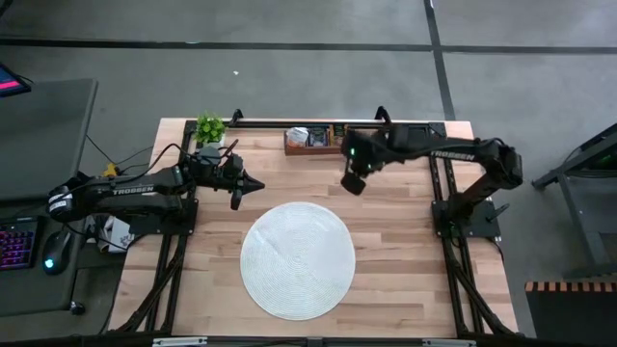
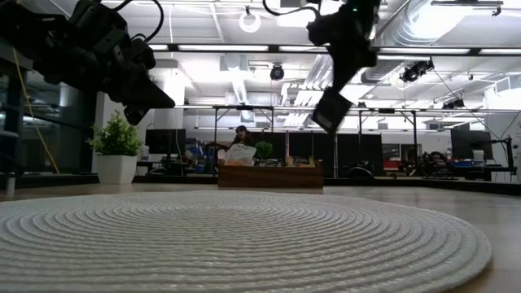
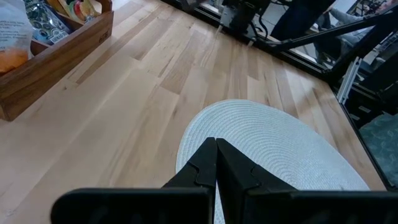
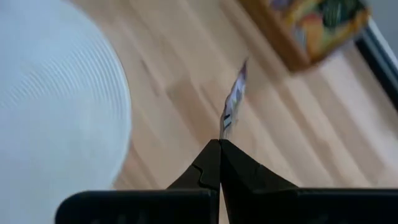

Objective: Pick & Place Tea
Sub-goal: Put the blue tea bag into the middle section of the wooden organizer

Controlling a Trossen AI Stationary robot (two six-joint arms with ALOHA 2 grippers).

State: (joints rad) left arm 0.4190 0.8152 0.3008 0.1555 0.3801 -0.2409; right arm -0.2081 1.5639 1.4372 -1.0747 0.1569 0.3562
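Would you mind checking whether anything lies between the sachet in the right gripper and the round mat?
Nothing visible does. The right gripper holds the sachet above bare table between tray and mat.

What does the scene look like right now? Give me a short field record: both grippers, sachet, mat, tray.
right gripper: shut on a black tea sachet, in the air between tray and mat
left gripper: shut, empty, raised beyond the mat's left far edge
round mat: table centre, no sachets on it
wooden tray: far edge of the table, still holding packets
potted plant: far left corner of the table
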